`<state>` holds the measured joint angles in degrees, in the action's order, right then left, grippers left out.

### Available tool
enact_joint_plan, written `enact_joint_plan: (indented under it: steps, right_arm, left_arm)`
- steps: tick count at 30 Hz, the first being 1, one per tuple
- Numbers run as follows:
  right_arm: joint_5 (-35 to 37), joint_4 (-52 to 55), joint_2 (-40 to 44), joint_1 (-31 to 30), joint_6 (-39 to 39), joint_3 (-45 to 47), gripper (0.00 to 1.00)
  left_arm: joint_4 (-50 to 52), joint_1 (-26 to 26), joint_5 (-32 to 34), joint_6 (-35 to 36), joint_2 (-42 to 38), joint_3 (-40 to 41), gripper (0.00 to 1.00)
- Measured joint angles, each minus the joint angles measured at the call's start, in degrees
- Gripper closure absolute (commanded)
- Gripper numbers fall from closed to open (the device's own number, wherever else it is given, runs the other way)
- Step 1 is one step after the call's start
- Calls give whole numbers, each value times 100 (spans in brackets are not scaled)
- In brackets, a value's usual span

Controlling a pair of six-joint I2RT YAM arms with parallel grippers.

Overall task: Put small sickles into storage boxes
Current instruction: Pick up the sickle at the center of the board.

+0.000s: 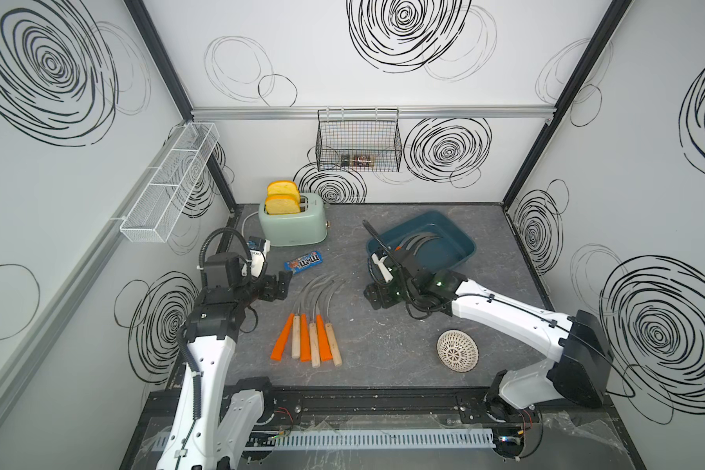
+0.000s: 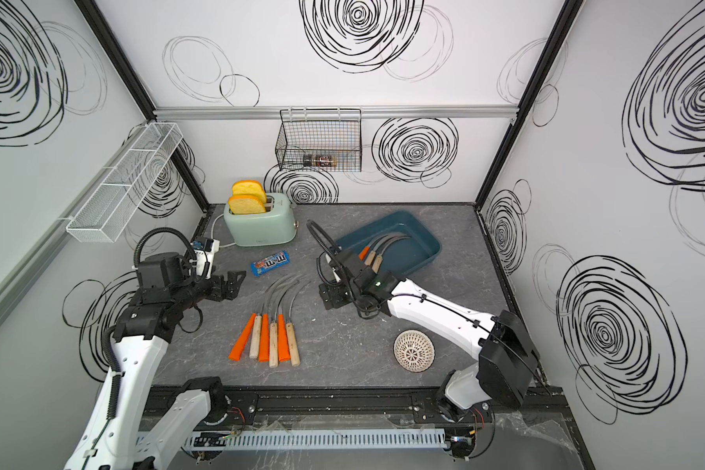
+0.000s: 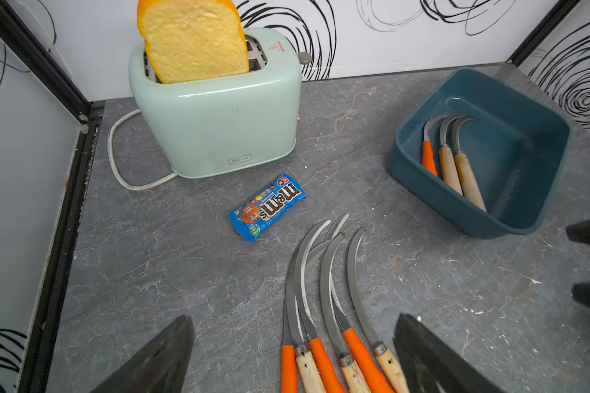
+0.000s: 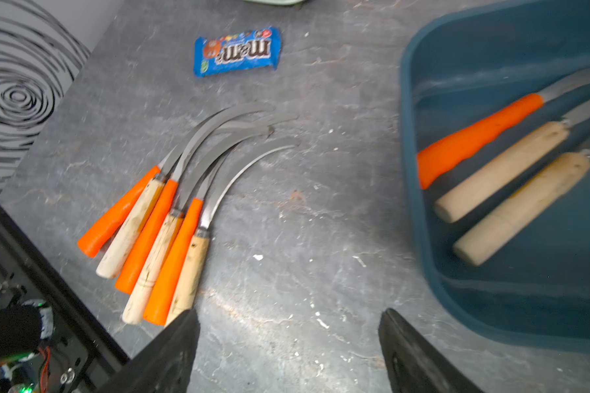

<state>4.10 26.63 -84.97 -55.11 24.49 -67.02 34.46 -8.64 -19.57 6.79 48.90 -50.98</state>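
On the grey marbled tabletop (image 1: 383, 337), six short hand sickles with thin curved grey metal blades (image 1: 314, 346) (image 2: 271, 342) lie side by side in a fan. Three orange handles alternate with three of pale wood. The handles point toward the robot's base and the blade tips overlap toward the back wall.

Farther back, on the robot's right, a shallow rectangular dark teal-blue plastic tray with rounded corners (image 1: 450, 246) (image 2: 418, 248) sits at an angle. Three more sickles (image 2: 373, 255) (image 3: 450, 166) (image 4: 501, 170) rest inside it, one orange-handled and two wooden-handled. They are parallel and close together, in the half nearer the table's middle.

The left gripper (image 1: 285, 283) (image 2: 235, 283) hangs to the left of the fan's blades, clear of them, its jaws spread wide and empty. In the left wrist view its dark fingers (image 3: 164, 357) frame the fan.

The right gripper (image 1: 377, 297) (image 2: 328, 295) sits between fan and tray, just beside the tray's near corner. The blurred right wrist view (image 4: 288, 311) shows its jaws parted with only bare tabletop between them.

A mint-green toaster holding two bread slices (image 1: 292, 228) stands at the back left. A blue candy packet (image 1: 304, 262) lies between it and the fan. A white lattice bowl (image 1: 457, 350) lies beside the right arm. A black wire basket (image 1: 359, 142) hangs on the back wall, and a white mesh shelf (image 1: 172, 183) on the left wall.
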Motion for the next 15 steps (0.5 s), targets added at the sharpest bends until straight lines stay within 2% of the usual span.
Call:
enact_joint_plan:
  steps: [7,15]
  right_arm:
    - [13,337,-553,-743,470,-240,16]
    - [-66,669,-1373,-1110,638,-564,20]
  left_arm:
    - [0,-365,-210,-129,166,0,4]
    - [7,-481,-358,-46,131,0,4]
